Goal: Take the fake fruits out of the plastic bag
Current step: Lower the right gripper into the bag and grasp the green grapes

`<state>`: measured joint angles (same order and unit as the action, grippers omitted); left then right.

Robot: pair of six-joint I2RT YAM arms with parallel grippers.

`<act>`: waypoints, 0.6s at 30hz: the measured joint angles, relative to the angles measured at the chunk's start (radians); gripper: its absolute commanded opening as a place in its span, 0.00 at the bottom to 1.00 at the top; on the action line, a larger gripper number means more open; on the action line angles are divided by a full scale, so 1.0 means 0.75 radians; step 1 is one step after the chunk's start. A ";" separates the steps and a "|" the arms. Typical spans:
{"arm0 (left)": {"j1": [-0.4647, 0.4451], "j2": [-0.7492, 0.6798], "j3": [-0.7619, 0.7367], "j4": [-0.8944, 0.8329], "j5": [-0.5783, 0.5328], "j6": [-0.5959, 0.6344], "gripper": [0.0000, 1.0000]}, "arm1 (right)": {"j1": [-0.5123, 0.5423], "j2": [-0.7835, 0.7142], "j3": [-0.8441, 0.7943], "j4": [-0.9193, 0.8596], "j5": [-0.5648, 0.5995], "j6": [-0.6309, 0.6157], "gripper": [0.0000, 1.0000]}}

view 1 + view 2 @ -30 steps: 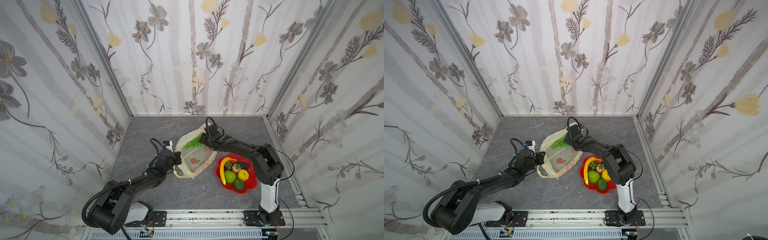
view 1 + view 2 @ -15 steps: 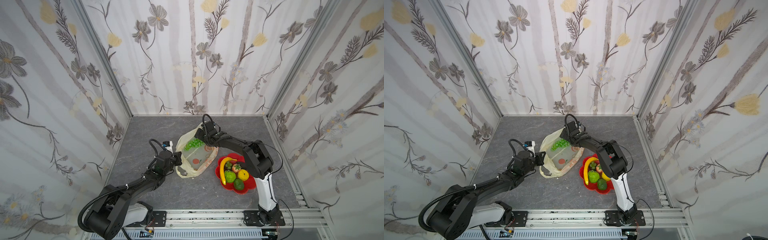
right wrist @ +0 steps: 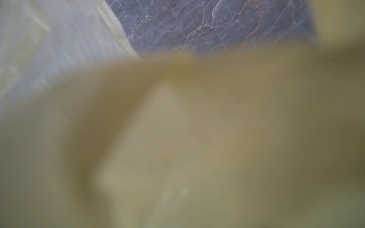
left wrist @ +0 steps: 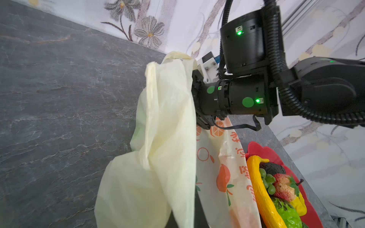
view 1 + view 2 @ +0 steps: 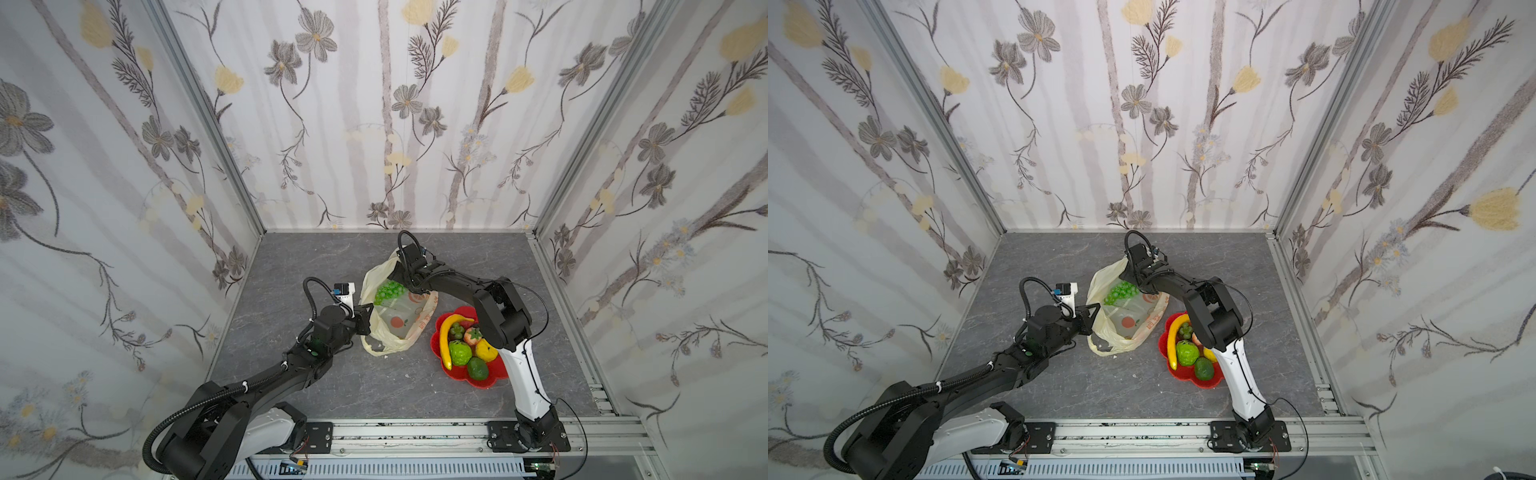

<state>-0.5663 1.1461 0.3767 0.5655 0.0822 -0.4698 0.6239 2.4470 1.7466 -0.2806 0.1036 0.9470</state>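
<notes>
The pale-yellow plastic bag [image 5: 401, 322] lies mid-table in both top views, its mouth held up. A green grape bunch [image 5: 388, 291] shows through the film inside it [image 5: 1120, 292]. My left gripper [image 5: 365, 318] is shut on the bag's near edge [image 4: 167, 138]. My right gripper [image 5: 398, 272] reaches into the bag's far opening, and its jaws are hidden by the film [image 3: 197, 138]. Other fake fruits lie outside the bag: a banana [image 5: 445, 338], strawberry [image 5: 473, 336], orange [image 5: 486, 351], custard apple [image 5: 460, 353] and avocado [image 5: 478, 368].
A red flower-shaped plate [image 5: 496, 376] holding those fruits stands right of the bag, close to the right arm's base link [image 5: 521, 370]. Grey marble tabletop [image 5: 332, 257] lies around them. Wallpapered walls [image 5: 374, 124] enclose three sides.
My right gripper has shifted a little left and deeper into the bag's far opening, and the bag's mouth has moved with it. The left gripper has moved up and a little right.
</notes>
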 measured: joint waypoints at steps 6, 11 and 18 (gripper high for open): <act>-0.021 -0.041 -0.023 0.024 -0.002 0.030 0.00 | 0.012 0.027 0.045 -0.040 -0.001 -0.038 0.76; -0.025 -0.040 -0.026 0.040 -0.016 0.035 0.00 | 0.018 0.027 0.045 -0.049 -0.025 -0.053 0.62; -0.025 -0.010 -0.026 0.049 -0.035 0.048 0.00 | 0.019 0.027 0.043 -0.041 -0.041 -0.068 0.49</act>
<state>-0.5854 1.1385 0.3569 0.6022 0.0559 -0.4335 0.6384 2.4676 1.7790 -0.3111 0.0731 0.8963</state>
